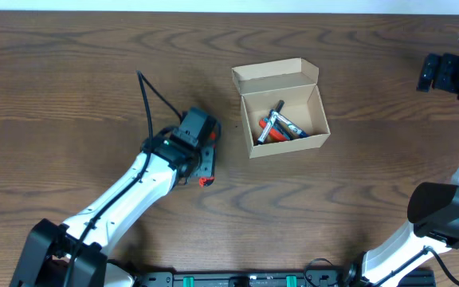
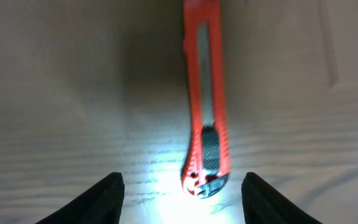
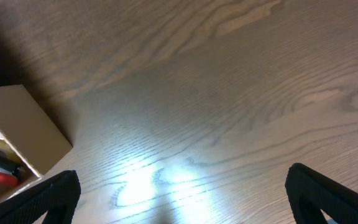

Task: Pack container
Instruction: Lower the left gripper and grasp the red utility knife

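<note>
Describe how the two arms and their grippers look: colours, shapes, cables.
Both arms have smooth white shells with rounded black joints: see the left arm and the right arm. A thin black cable loops up from the left wrist. The left gripper and the right gripper are blocky and black. In the wrist views, their fingers are dark, tapering wedges. I see no readable markings.
</note>
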Motion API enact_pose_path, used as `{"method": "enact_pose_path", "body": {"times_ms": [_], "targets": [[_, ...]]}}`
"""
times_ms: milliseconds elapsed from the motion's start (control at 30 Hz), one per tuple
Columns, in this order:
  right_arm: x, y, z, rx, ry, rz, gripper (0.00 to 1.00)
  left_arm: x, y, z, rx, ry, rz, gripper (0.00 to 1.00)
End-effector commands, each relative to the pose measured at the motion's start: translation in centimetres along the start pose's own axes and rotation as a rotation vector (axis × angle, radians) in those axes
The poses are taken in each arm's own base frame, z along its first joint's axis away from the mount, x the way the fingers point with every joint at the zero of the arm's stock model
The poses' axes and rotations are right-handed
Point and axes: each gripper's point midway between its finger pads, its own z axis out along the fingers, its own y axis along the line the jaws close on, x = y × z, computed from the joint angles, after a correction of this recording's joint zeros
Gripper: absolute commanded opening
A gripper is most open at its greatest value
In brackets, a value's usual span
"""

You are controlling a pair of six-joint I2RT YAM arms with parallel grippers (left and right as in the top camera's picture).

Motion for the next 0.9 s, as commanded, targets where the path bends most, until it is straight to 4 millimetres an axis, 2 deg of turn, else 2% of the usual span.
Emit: {"method": "enact_pose_path", "body": {"times_ms": [0, 300, 667, 867], "targets": [[-0.1, -0.2, -0.9, -0.003, -0.027, 0.016, 0.99, 1.5, 0.1, 1.4, 0.016, 0.046, 0.028, 0.61], [-0.1, -0.2, -0.9, -0.003, -0.027, 0.016, 0.99, 2.6, 0.0, 4.4, 0.011, 0.112, 0.041, 0.62], [-0.1, -0.2, -0.9, -0.003, -0.027, 0.016, 0.99, -0.9, -1.4, 3.7, 0.044, 0.029, 0.070, 0.61], [-0.1, -0.2, -0.9, -0.003, -0.027, 0.016, 0.99, -1.6, -2.1, 4.5, 0.052, 0.044, 0.086, 0.60]]}}
